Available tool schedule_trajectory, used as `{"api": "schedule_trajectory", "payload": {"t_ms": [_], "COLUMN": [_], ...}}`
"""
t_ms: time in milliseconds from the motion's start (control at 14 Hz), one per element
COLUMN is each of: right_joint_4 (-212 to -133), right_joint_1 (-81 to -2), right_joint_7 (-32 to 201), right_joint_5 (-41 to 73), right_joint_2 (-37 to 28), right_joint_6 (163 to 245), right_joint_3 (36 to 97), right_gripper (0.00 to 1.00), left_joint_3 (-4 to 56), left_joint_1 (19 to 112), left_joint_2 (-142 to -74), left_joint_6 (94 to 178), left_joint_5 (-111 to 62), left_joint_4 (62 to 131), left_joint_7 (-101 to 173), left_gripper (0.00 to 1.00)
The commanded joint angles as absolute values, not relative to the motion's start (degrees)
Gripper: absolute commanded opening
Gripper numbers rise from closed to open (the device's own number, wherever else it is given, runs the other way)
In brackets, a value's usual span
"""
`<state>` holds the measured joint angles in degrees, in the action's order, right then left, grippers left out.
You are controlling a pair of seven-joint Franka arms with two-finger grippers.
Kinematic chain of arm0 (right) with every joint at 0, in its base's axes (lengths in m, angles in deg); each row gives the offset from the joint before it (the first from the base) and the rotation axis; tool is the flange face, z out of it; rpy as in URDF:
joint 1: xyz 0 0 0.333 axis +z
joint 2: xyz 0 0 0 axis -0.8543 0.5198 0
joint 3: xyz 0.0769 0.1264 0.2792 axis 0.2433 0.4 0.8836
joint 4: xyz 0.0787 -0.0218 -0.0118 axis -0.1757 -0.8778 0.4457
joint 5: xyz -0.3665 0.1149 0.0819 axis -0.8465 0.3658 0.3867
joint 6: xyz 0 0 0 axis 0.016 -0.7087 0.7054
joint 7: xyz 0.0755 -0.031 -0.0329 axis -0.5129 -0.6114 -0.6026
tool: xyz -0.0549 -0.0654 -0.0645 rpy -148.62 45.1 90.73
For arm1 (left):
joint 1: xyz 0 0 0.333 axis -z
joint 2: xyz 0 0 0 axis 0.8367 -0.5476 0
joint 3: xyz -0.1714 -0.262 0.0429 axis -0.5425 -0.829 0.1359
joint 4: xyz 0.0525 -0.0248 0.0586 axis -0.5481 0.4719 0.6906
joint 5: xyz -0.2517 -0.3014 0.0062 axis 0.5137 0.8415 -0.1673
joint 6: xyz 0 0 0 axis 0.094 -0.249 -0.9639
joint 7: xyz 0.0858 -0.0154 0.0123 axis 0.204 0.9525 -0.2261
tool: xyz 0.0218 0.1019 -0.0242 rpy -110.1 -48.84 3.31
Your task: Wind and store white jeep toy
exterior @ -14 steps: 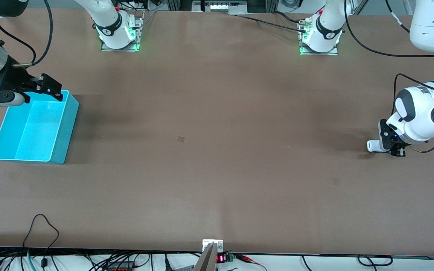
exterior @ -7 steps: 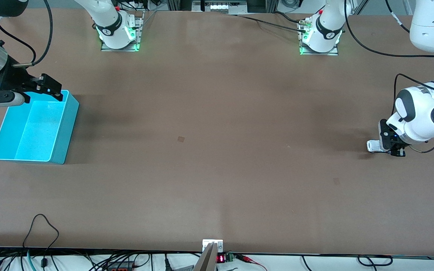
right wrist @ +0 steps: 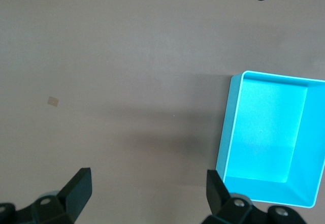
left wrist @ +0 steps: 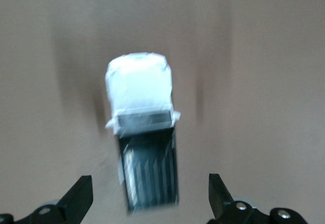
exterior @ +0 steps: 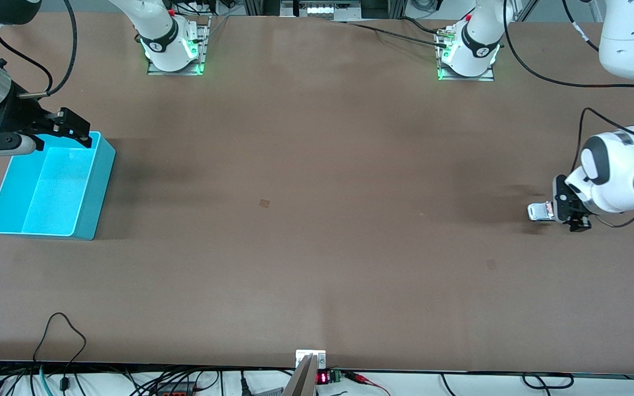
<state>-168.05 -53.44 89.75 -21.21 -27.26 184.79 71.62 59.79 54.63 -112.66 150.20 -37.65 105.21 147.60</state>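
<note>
The white jeep toy (exterior: 538, 212), black-roofed, stands on the brown table toward the left arm's end. In the left wrist view the jeep (left wrist: 142, 127) is blurred, and its white hood points away from the fingers. My left gripper (exterior: 557, 212) is low, right at the jeep's rear. It is open, and in its wrist view (left wrist: 151, 196) the fingers stand wide apart from the toy's sides. The turquoise bin (exterior: 94, 187) sits toward the right arm's end. My right gripper (exterior: 76, 130) hangs open and empty over the bin's corner, and its wrist view (right wrist: 147, 183) shows the bin (right wrist: 226, 132).
Two small square marks (exterior: 264, 203) (exterior: 491, 264) lie on the table. The arm bases (exterior: 174, 52) (exterior: 468, 55) stand along the table edge farthest from the front camera. Cables (exterior: 64, 335) and a small device (exterior: 310, 360) lie at the nearest edge.
My left gripper has opened and let go of the jeep. The jeep has slid a little toward the table's middle, away from the fingers. The right arm has not moved.
</note>
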Motion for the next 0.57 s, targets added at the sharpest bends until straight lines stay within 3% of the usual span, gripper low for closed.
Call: {"api": "schedule_trajectory", "payload": {"t_ms": [0,502], "right_joint_4": [-167.57,-167.57], "right_joint_1": [-53.5,-53.5], "right_joint_7": [90.15,90.15], "right_joint_5": [-21.79,-21.79], "right_joint_2": [-27.48,-27.48], "right_joint_6": [183.9,183.9], "right_joint_3": [71.82,71.82], "right_gripper": [1.0,1.0], "left_joint_3": [59.4,57.82], "left_joint_1": [54.69,54.69], "left_joint_2": [-111.46,-110.23], "left_joint_6": [145.46,139.31], "left_joint_5": [-37.63,-37.63], "left_joint_4": [102.23,97.57], "left_joint_7": [146.94,137.35], "left_gripper": [1.0,1.0]}}
